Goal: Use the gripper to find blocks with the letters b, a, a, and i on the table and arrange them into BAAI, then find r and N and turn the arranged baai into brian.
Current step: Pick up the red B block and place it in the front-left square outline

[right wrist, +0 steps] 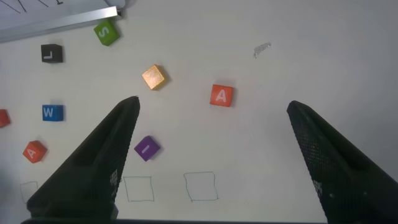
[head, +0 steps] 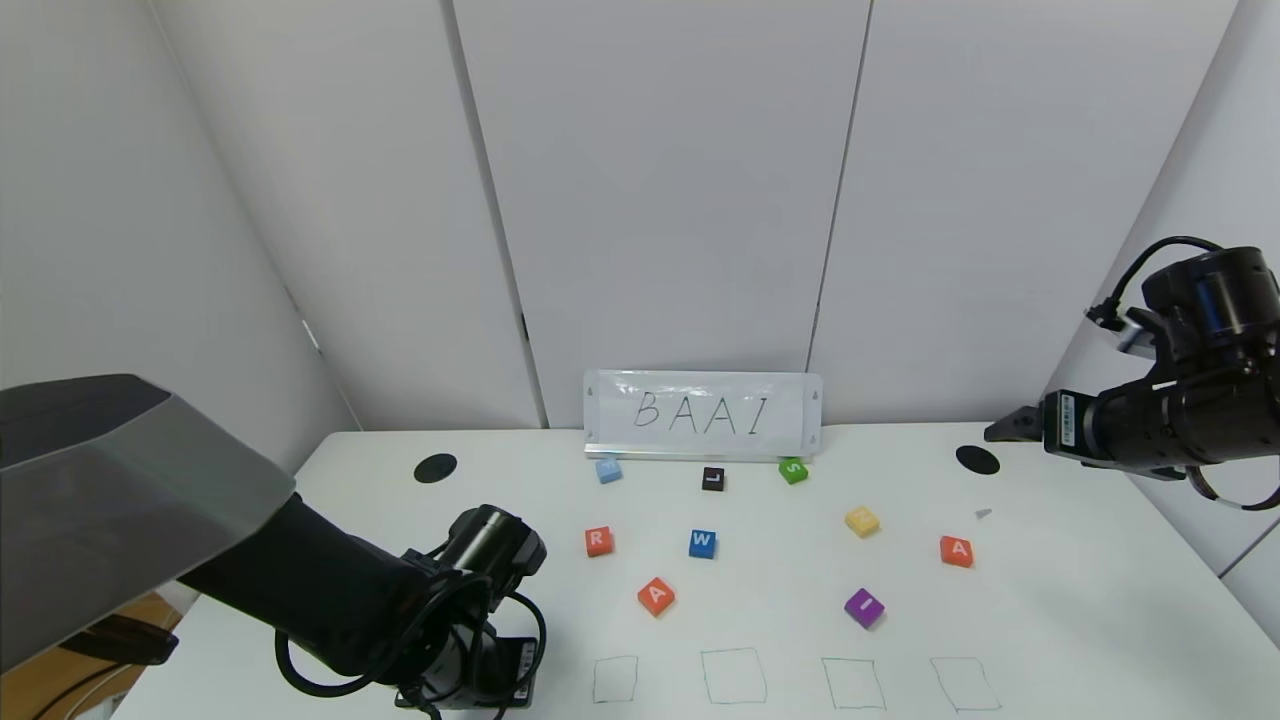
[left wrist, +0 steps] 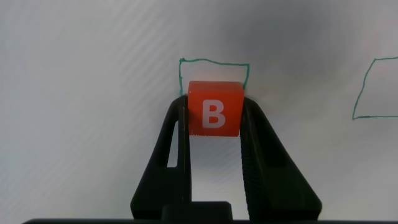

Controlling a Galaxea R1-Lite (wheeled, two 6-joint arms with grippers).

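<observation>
- Left gripper was clamped on the orange B block, one finger on each side face, letter facing the wrist cam. Grip looked square and centred, no tilt seen.
- B block hung above the table, just by the first green outline, i.e. the leftmost square of the row at the near edge. Whether it touched the surface, I could not tell.
- Handling, my judgement: block prob. light and rigid, with flat parallel faces, so a side pinch at mid-height is the right hold. Surface looked smooth, maybe a bit slippery; not fragile. A drop should do no harm, but the block could bounce out of the square.
- Right gripper stood wide apart, nothing in it, hovering high over the right side of the table, away from the blocks.
- Other blocks of the word lay loose and well apart: one A block left of centre, second A at the right, purple I block between them, nearer the squares.
- The r block lay near the blue W block.
- Farther back: pale blue block, black L block, green S block, yellow block; letters on pale blue and yellow not readable.
- BAAI sign stood at the back edge.
</observation>
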